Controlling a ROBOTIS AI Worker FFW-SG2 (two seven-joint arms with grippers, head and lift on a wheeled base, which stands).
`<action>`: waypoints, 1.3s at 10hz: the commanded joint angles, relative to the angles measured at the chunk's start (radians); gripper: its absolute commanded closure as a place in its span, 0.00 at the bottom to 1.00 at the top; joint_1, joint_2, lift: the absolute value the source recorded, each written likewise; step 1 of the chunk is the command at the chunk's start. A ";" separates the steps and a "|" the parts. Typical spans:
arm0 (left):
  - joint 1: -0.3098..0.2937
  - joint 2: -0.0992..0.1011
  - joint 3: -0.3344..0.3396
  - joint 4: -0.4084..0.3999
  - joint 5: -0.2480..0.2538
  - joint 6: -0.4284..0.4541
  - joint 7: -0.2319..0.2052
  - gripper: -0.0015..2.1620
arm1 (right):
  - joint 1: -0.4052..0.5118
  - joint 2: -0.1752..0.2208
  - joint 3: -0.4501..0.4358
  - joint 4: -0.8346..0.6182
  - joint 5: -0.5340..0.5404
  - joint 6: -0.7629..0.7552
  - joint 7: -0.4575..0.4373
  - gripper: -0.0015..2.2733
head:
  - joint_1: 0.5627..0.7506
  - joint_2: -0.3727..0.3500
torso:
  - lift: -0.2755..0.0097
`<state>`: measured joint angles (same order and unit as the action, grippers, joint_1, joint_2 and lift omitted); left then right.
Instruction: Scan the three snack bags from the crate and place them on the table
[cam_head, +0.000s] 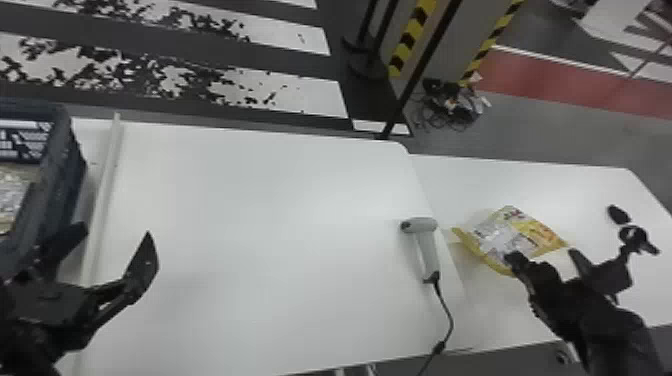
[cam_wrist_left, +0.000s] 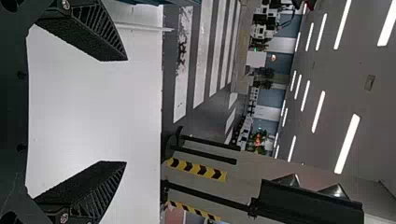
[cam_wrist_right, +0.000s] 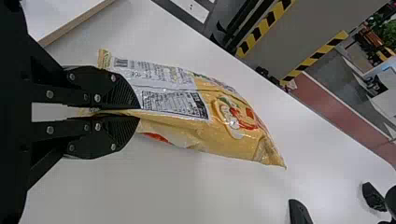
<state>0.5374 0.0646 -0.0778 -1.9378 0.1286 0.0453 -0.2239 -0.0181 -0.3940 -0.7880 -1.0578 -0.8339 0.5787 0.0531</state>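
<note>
Right gripper (cam_wrist_right: 138, 113): from where I stand its fingers are pressed almost together on one end of the yellow snack bag (cam_wrist_right: 224, 112), the rest of which juts out past the tips, printed panel up. It has the bag over the right-hand table (cam_head: 590, 185), just off the main table's (cam_head: 250, 225) right edge; whether the underside touches, I can't tell. The handheld scanner (cam_head: 426, 240) lies near that same edge. Left gripper (cam_wrist_left: 126, 111) has its fingers spread wide with nothing between them, beside the crate (cam_head: 62, 185) at the main table's left end.

Looks to me like a set-down. To do it nicely, I'd bring the bag down well inside the table's near edge, clear of the main table's corner and the black object (cam_head: 619, 214) towards the right. Let the far end settle first, then the pinched end; part the fingers only once the table bears the weight, and draw straight back along the grip. Let go high or pull sideways, and that slick film could slide or flip.
</note>
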 joint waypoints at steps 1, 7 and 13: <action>-0.001 0.001 0.000 -0.003 0.000 0.000 -0.002 0.04 | 0.006 0.007 0.001 0.009 -0.002 0.000 0.001 0.00 | 0.70 0.03 | 0.75; 0.010 0.004 -0.007 -0.017 0.000 0.015 0.000 0.04 | 0.170 0.152 0.036 -0.519 0.131 -0.046 -0.025 0.02 | 0.70 0.03 | 0.75; 0.009 0.004 -0.031 -0.013 -0.001 0.015 0.025 0.04 | 0.346 0.254 0.566 -0.897 0.509 -0.184 -0.010 0.02 | 0.70 0.03 | 0.75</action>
<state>0.5460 0.0704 -0.1069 -1.9524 0.1275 0.0607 -0.2011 0.3187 -0.1410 -0.2884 -1.9513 -0.3700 0.4374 0.0428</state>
